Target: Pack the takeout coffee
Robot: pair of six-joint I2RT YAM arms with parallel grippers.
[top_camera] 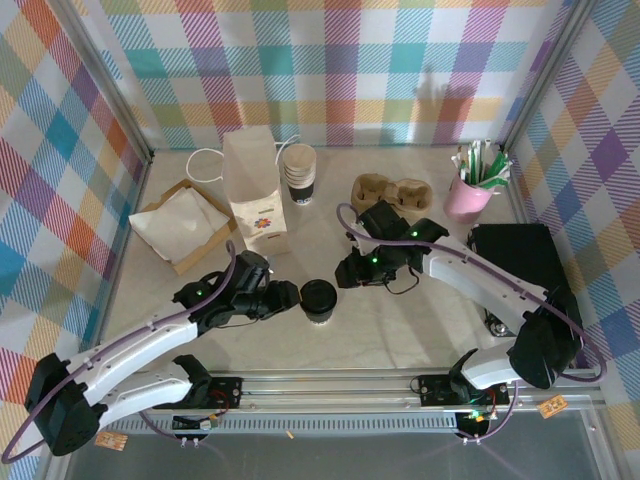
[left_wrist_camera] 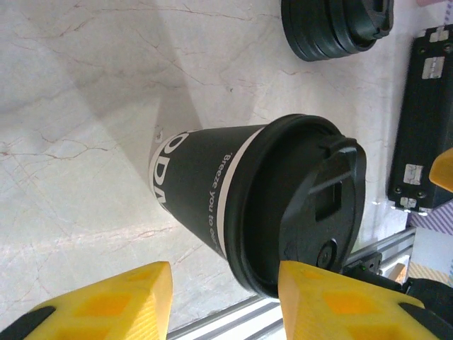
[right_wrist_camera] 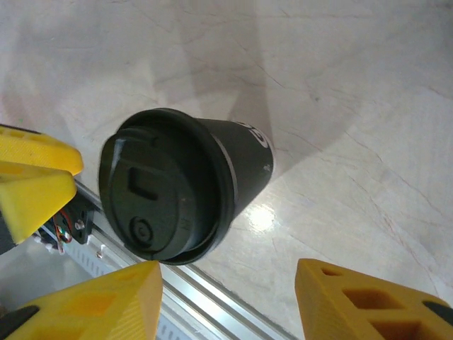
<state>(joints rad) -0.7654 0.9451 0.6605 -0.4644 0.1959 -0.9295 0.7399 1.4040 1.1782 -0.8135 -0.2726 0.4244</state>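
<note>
Dark paper cup with a round black plastic lid stands upright on the pale marbled tabletop, close to the near edge, between my two arms. Left pincer sits just left of it, jaws partly open and empty. In its wrist view one yellow finger lies right by the lid rim; touching or not, I cannot tell. Right pincer is just right of the cup and a little farther back, jaws partly open, holding nothing.

Risks, as I judge them:
- Both pincers crowd one small cup, so fingers could clash.
- A one-sided nudge could tip it or slide it onto the aluminium rail.
- A squeeze at the lid instead of the wall could pop the lid off.

Around: white paper bag upright, farther back and a little left of the cup, likely light enough to topple; whether its mouth is open I cannot tell. Bare tabletop lies between cup and bag. Stack of lidless cream cups just right of the bag. Brown cardboard cup carrier beyond the right arm. Pink cup of green and white sticks far right. Black box right, squat stack of black lids near it.
</note>
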